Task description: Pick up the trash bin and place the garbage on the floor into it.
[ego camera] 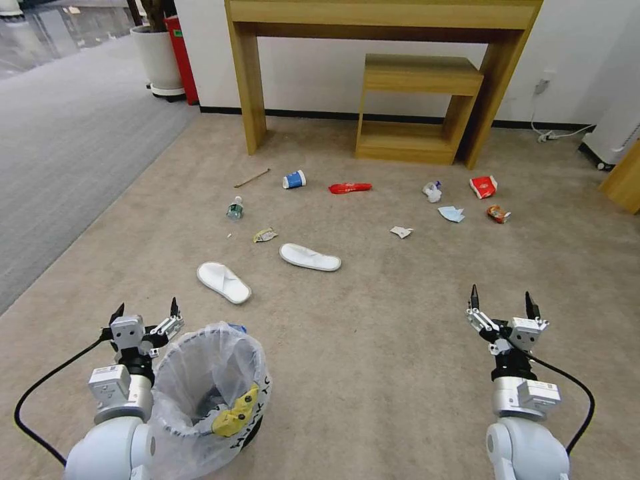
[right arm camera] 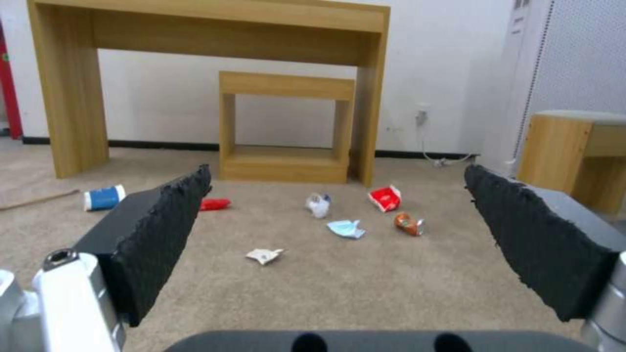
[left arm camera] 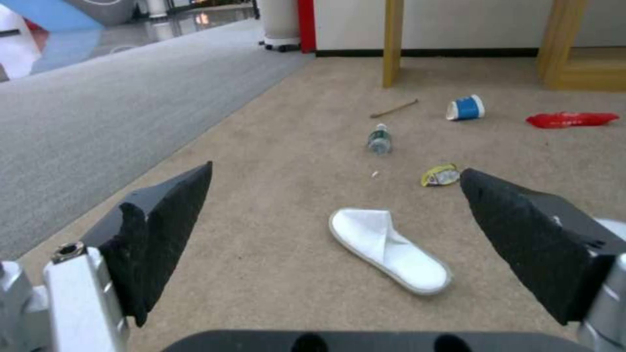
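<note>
even bright indoor light, soft faint shadows, wide-angle bending at head-view edges, wrist views slightly soft.

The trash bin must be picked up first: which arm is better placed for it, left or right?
Probably the left. The trash bin stands on the floor right beside the left gripper, which is open. The right gripper, also open, hangs far across the carpet from it.
</note>
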Motion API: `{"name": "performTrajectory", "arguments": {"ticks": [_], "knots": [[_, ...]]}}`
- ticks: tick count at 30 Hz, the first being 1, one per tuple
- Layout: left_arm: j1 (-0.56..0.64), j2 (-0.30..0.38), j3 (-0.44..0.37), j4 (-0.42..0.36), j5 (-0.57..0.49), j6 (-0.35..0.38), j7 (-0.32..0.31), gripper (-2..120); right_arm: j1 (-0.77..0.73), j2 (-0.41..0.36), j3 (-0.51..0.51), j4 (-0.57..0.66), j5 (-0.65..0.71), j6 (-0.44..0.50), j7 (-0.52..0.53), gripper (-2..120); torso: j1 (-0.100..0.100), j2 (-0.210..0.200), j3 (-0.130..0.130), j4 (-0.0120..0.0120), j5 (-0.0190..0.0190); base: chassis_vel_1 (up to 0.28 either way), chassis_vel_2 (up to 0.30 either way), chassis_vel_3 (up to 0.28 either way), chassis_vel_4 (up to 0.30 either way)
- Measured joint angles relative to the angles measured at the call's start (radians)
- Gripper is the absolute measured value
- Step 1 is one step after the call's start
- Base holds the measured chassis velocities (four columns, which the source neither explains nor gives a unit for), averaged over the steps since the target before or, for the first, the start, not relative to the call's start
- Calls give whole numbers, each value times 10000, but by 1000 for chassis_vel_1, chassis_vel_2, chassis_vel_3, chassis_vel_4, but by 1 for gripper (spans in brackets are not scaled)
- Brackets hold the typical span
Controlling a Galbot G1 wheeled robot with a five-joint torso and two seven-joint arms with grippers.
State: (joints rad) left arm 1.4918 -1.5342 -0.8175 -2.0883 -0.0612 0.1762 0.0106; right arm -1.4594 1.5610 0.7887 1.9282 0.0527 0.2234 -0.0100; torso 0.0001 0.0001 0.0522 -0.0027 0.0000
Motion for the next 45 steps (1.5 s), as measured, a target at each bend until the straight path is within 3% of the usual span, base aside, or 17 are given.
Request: {"name": "performTrajectory", "arguments": {"ticks": [28,45], "knots": [[70,116,-37,136,168,-269,-345,100,-210,-268,8,73,161,79,277,100,-1,0,0,-1,-1,18,13,-16,-14],[350,522,0,-635,-385,859,-452,100,-162,-477,-120,87,104,-66,321,100,-1,0,0,0,0,0,0,0,0]]}}
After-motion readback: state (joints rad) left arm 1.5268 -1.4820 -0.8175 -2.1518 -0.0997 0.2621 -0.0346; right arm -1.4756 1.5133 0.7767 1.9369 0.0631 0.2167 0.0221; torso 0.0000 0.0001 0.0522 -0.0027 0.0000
